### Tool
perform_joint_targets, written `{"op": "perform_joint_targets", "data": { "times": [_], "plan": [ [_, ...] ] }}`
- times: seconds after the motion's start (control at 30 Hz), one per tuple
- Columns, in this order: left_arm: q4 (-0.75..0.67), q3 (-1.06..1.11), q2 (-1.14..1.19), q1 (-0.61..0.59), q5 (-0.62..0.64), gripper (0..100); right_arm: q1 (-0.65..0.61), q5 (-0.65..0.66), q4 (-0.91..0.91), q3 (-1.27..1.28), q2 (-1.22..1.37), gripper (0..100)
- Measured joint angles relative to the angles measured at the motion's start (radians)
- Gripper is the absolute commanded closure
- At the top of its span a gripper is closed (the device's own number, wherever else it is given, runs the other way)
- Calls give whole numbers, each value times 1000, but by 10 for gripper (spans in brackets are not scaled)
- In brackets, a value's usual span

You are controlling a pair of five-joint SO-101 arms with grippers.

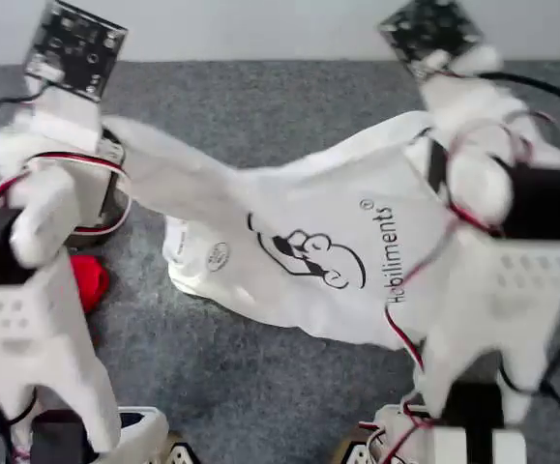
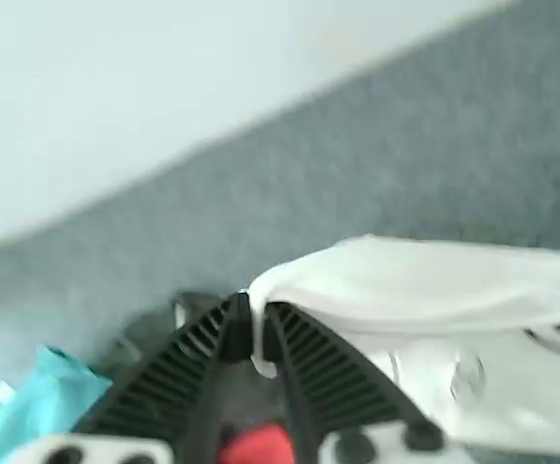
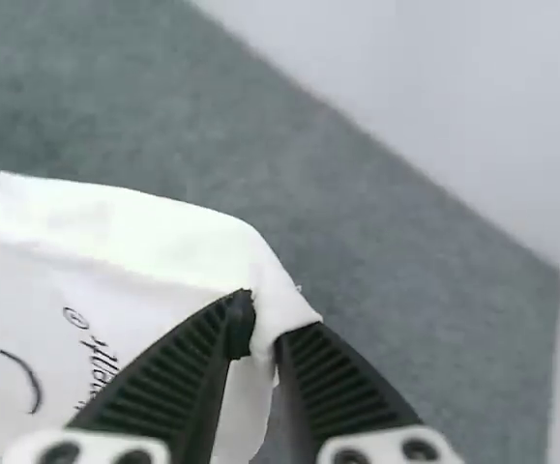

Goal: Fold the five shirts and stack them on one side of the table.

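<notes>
grey table [image 1: 260, 406], raised grippers [image 2: 257, 333] [image 3: 263, 333] on shirt [image 1: 299, 203]

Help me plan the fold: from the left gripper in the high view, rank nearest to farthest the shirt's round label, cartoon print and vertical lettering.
The left gripper is shut on the white shirt at its left edge.
1. round label, left part of the shirt.
2. cartoon print, middle.
3. vertical lettering, right part.
</notes>
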Motion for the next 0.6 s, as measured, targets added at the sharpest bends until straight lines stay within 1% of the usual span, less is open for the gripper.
{"op": "perform_joint_targets", "data": {
  "times": [0.13, 0.33, 0.4, 0.6],
  "plan": [
    [0, -170, -6, 2, -100, 987, 91, 21, -6, 0, -109, 988],
    [-3, -373, -15, 2, -219, 987, 206, 54, -106, -2, -235, 988],
    [-26, -420, -18, 2, -267, 987, 236, 54, -155, -2, -265, 988],
    [-104, -565, -26, -2, -470, 987, 342, 54, -284, -35, -338, 988]
  ]
}}
